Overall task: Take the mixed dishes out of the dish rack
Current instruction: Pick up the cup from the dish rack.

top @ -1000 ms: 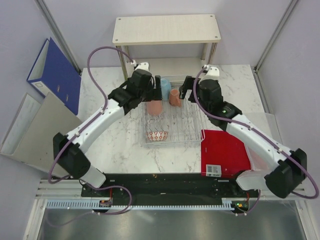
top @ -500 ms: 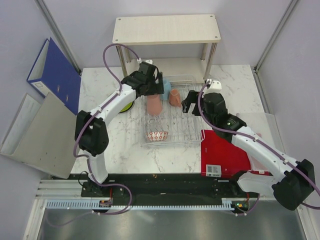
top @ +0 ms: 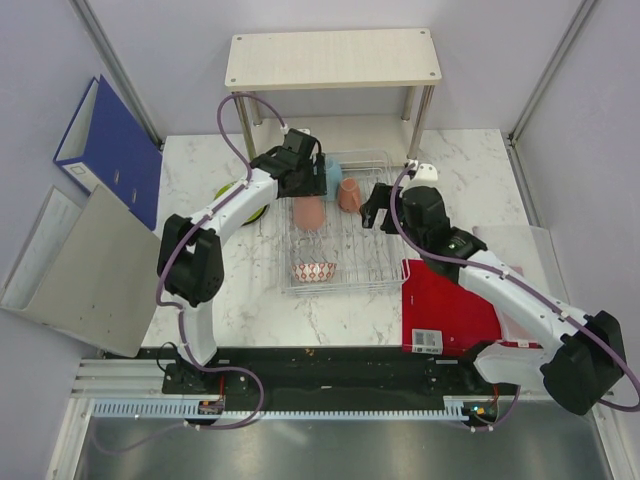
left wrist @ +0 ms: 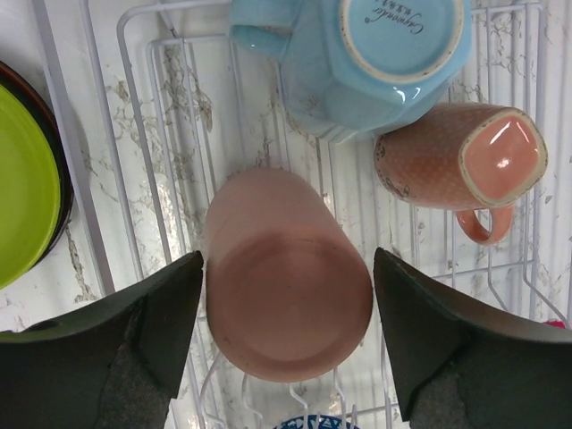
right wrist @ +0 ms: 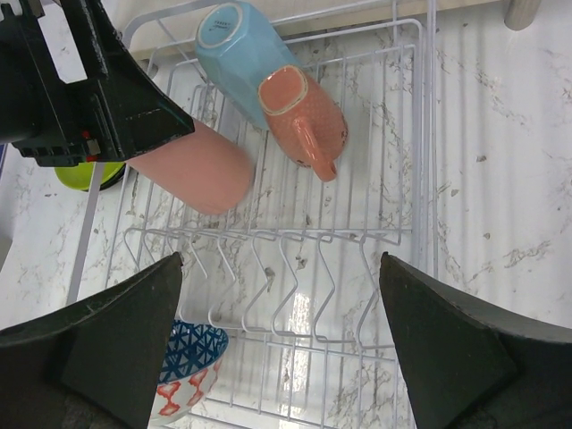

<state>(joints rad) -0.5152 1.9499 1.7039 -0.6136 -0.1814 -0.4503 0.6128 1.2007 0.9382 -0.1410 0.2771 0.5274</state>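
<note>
The dish rack [top: 345, 262] sits mid-table. A tall pink cup [left wrist: 286, 304] lies in it. My left gripper [left wrist: 288, 253] is open astride the cup's base, with only thin gaps between cup and fingers [left wrist: 165, 326]. Behind the pink cup are a light blue cup [left wrist: 375, 54] and a terracotta mug [left wrist: 447, 161]. My right gripper [right wrist: 277, 259] hangs wide open and empty over the rack's wire prongs. The patterned bowl [right wrist: 192, 366] lies near its left finger. A lime-green plate [left wrist: 22, 183] rests on a dark plate [left wrist: 61, 170], on the table left of the rack.
A beige two-tier shelf [top: 333, 60] stands behind the rack. A red mat [top: 450, 300] with a small white block [top: 427, 340] lies to the rack's right. A blue binder [top: 110, 145] and grey board [top: 80, 265] are at the left.
My left gripper has settled over the pink cup and its jaws have narrowed toward it. The right gripper has drawn back from the mug toward the near side.
</note>
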